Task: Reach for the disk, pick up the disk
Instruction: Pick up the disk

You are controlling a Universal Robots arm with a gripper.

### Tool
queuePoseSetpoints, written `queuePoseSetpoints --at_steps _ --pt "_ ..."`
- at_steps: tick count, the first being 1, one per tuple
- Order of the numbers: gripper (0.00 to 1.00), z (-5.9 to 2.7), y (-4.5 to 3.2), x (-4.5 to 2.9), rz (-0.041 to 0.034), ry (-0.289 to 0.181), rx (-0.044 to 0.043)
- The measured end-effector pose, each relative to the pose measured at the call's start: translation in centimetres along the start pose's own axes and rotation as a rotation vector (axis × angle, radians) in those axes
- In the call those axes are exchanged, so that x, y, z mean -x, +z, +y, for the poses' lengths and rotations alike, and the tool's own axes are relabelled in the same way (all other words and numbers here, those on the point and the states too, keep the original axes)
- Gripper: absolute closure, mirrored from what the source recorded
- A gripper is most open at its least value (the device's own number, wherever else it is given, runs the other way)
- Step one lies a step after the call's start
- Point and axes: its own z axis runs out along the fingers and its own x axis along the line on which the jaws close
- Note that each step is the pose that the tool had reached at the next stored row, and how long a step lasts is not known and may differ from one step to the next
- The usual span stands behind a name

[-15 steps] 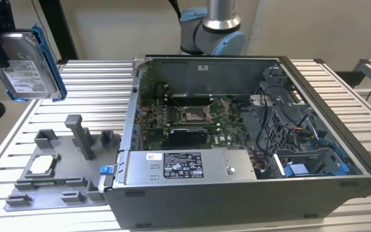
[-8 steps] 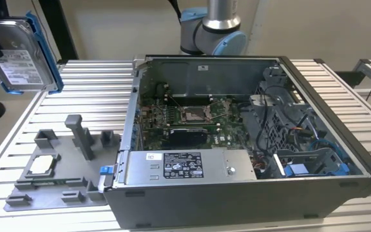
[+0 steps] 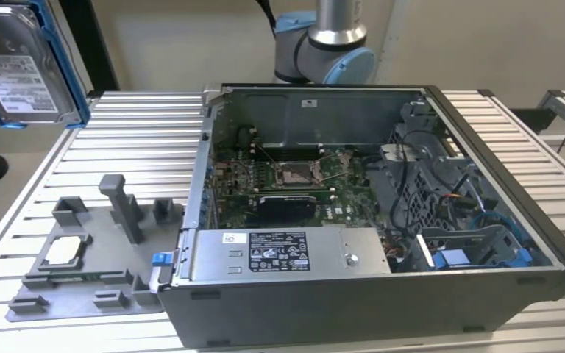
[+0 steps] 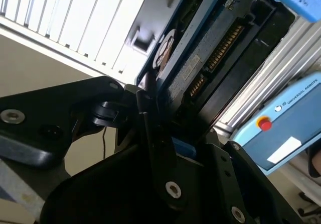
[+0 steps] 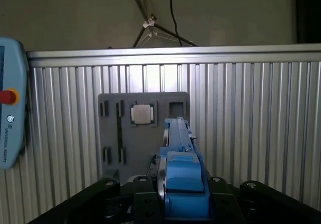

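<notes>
The disk (image 3: 23, 68), a silver hard drive with a white label and a blue bracket, hangs high in the air at the exterior view's far left, well above the slatted table. In the first wrist view I see the disk (image 5: 179, 156) edge-on, its blue bracket clamped between the black fingers of my gripper (image 5: 181, 196). The second wrist view shows the disk (image 4: 210, 53) from its underside, with its connector row. There a black finger (image 4: 150, 118) presses against its side. The gripper is shut on the disk.
An open computer case (image 3: 361, 309) stands on the slatted table (image 3: 126, 140), with a long grey labelled box (image 3: 282, 254) along its front. A grey fixture plate (image 3: 67, 294) holding a small square chip (image 5: 144, 113) lies at the exterior view's left. A blue pendant (image 4: 286, 128) rests nearby.
</notes>
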Motion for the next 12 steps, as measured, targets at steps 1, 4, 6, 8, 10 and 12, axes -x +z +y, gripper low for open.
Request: queuePoseSetpoints --at_steps 1,4,6,8,10,12 --pt "1.00 -0.01 -0.28 -0.01 0.0001 0.000 0.0000" --pt "1.00 -0.02 -0.71 -0.01 0.0007 0.000 -0.0001" --pt "1.00 -0.01 -0.71 -0.02 0.0019 0.000 -0.0001" --pt "1.00 -0.02 -0.71 -0.01 0.0033 0.000 -0.0001" --pt "1.00 -0.02 -0.71 -0.01 0.0046 0.000 -0.0002" --pt "1.00 -0.02 -0.71 -0.01 0.0056 0.000 -0.0002"
